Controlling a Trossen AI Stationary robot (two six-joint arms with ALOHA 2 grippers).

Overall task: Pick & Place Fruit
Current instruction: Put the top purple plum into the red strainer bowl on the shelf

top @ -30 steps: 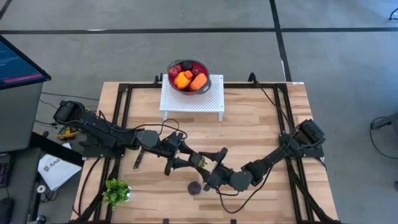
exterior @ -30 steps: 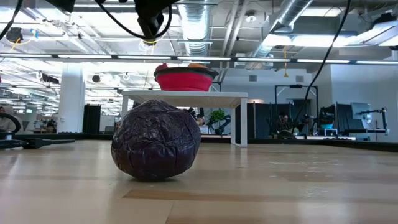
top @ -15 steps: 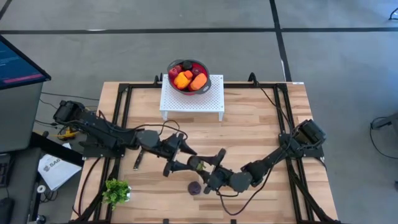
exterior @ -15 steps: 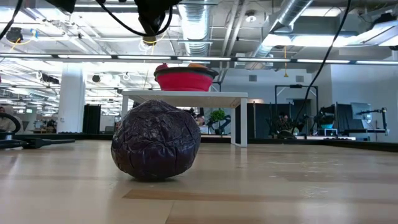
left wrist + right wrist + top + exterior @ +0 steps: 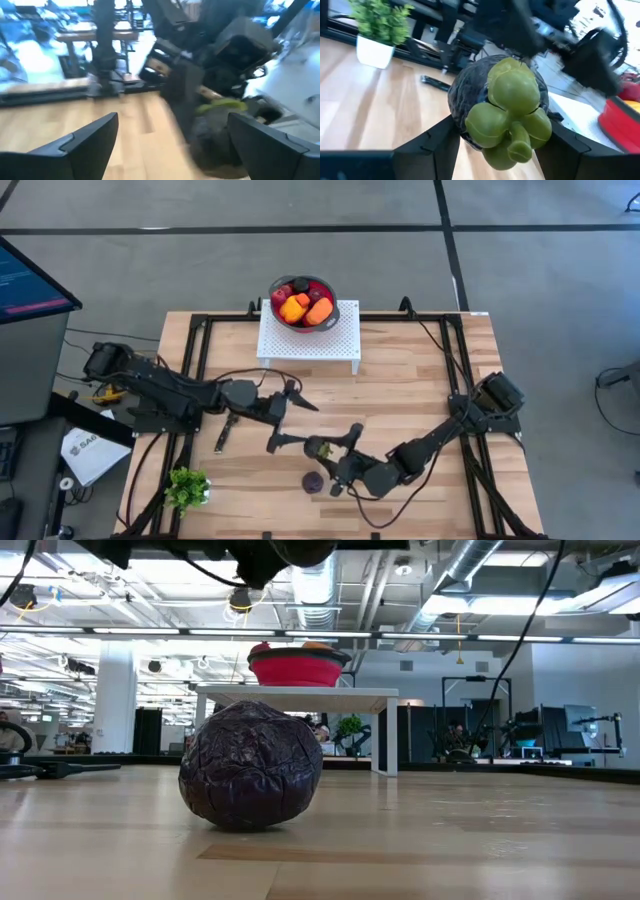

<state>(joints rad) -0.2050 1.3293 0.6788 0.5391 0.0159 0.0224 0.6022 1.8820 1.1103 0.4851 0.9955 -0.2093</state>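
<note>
Most of the fruit already sits in the red bowl [image 5: 303,304] on the white stand [image 5: 310,340] at upper centre of the high view. Two pieces appear to remain: a dark maroon fruit [image 5: 313,481] lying on the tabletop [image 5: 400,400] at lower centre, and a dark fruit with a green top [image 5: 502,107] clamped between the fingers of the right end effector [image 5: 322,448], just above the maroon one. The left end effector [image 5: 290,418], left of centre, has its fingers spread wide and holds nothing. Judging by this, carrying and dropping the held piece comes next. The left wrist view is blurred; the bowl's lower contents are hidden.
</note>
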